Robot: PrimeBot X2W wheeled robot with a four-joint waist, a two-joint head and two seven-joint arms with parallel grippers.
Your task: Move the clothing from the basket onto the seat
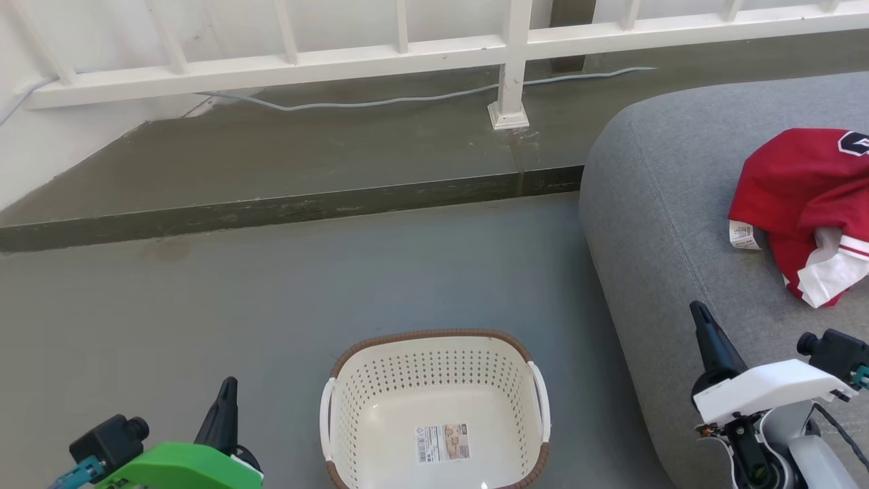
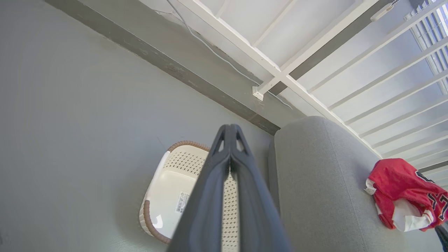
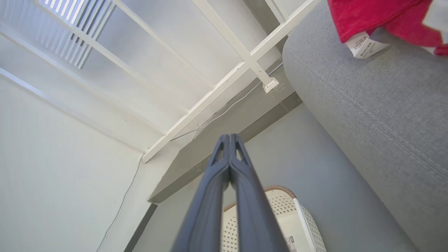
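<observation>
The red clothing (image 1: 801,197) with white trim and dark lettering lies bunched on the grey seat (image 1: 672,224) at the right; the red clothing (image 2: 402,192) and the seat (image 2: 315,182) also show in the left wrist view. The cream basket (image 1: 434,407) with a brown rim stands on the floor at bottom centre, holding nothing but a label. My left gripper (image 1: 227,390) is shut at the lower left, left of the basket. My right gripper (image 1: 699,316) is shut at the lower right, over the seat's front edge, below the clothing. Both fingers pairs press together in the wrist views.
A raised concrete step (image 1: 271,204) runs across behind the floor, with a white railing (image 1: 407,54) and its post (image 1: 509,102) on it and a grey cable (image 1: 380,102) along it. Bare grey floor (image 1: 170,305) spreads left of the basket.
</observation>
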